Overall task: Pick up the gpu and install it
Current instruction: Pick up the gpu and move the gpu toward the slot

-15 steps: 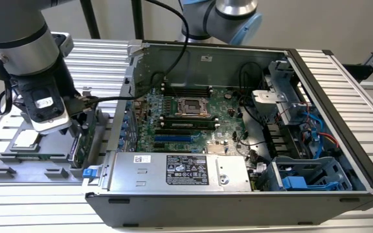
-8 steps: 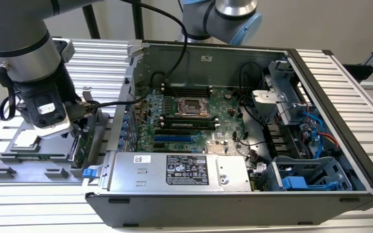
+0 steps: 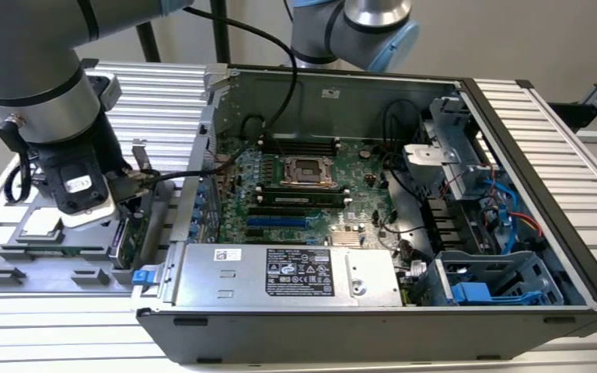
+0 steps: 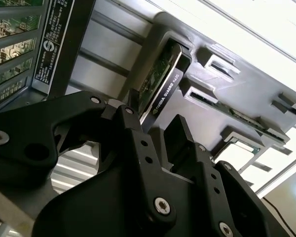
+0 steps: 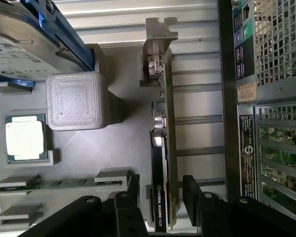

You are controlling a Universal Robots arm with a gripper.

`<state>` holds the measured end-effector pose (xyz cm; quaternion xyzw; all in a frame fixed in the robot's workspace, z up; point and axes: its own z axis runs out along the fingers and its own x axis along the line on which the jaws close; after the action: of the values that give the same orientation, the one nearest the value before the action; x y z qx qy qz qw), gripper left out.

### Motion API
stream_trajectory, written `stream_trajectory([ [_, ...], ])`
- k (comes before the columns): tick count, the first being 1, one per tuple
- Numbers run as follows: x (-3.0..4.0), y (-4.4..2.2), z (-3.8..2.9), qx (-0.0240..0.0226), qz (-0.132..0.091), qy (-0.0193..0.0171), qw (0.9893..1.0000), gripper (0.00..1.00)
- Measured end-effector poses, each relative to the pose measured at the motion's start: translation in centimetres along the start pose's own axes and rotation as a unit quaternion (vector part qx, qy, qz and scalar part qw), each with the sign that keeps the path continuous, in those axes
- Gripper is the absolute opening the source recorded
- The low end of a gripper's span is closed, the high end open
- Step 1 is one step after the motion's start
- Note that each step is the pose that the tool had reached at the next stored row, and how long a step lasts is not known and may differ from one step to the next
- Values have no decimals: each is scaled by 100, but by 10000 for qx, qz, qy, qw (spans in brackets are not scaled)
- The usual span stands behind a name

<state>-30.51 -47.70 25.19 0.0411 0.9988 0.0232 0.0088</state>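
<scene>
Green gpu (image 5: 170, 148) with black cooler (image 5: 158, 168) and silver bracket (image 5: 159, 34), matt black gripper (image 5: 161, 187), plain grey tray (image 5: 128, 133), silver hard drive (image 5: 19, 49) with blue rails (image 5: 69, 34), grey block (image 5: 76, 101) with fine woven texture, green motherboard (image 3: 277, 183), ribbed silver table (image 3: 547, 124), dark grey computer case (image 3: 382, 342).

exterior view: I look down from high up at an angle into the open computer case (image 3: 361, 338). I'm far enough back to frame the whole case, with the arm (image 3: 40, 70) at the exterior view's left.
first wrist view: I sit behind the gripper (image 5: 160, 180), aimed along its fingers onto the gray tray (image 5: 128, 143). Close range, with the gpu (image 5: 165, 123) seen edge-on down its length.
second wrist view: I look from another side of the gripper (image 4: 155, 108), obliquely past the fingers. Closer still.
wrist overlap: both share the gpu (image 4: 163, 79), the tray (image 4: 246, 94) slots and the computer case's labelled wall.
exterior overlap: tray (image 3: 44, 260) and gpu (image 3: 122, 237), just beside the case.
</scene>
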Motion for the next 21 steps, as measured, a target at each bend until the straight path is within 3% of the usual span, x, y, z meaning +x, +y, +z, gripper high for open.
stream_trajectory([
  [8,10,-5,85,0,-14,1,10000,100],
  [21,14,-9,163,0,-43,2,10000,100],
])
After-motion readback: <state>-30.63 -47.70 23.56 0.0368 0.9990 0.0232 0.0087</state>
